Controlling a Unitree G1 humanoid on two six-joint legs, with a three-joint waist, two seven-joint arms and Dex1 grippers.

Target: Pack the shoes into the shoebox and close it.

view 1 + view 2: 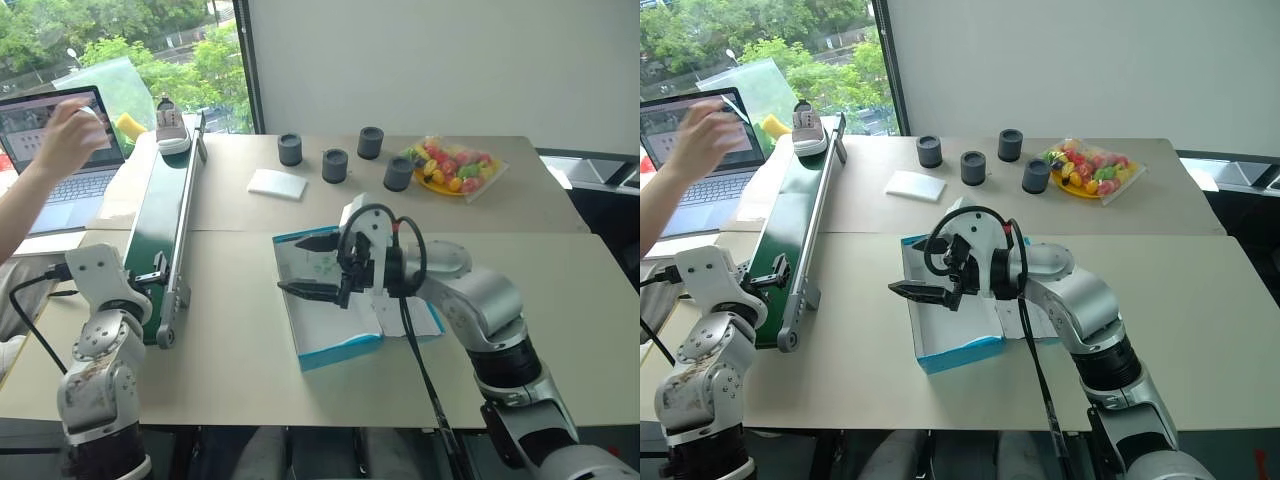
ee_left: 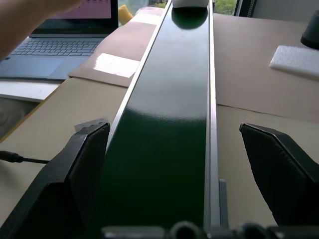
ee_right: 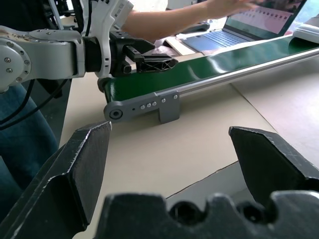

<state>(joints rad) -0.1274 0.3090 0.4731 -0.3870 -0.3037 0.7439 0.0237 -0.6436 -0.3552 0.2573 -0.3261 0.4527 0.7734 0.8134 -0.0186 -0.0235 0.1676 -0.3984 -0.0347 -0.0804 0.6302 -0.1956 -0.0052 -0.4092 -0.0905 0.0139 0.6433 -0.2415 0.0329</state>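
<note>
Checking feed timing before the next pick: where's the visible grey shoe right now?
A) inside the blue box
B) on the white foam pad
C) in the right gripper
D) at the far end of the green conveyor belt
D: the shoe sits at the far end of the green conveyor belt, near the window; the right gripper hangs open and empty over the shoebox.

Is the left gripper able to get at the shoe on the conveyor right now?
Probably not yet. The left gripper is open at the belt's near end, while the shoe sits at the far end of the conveyor.
</note>
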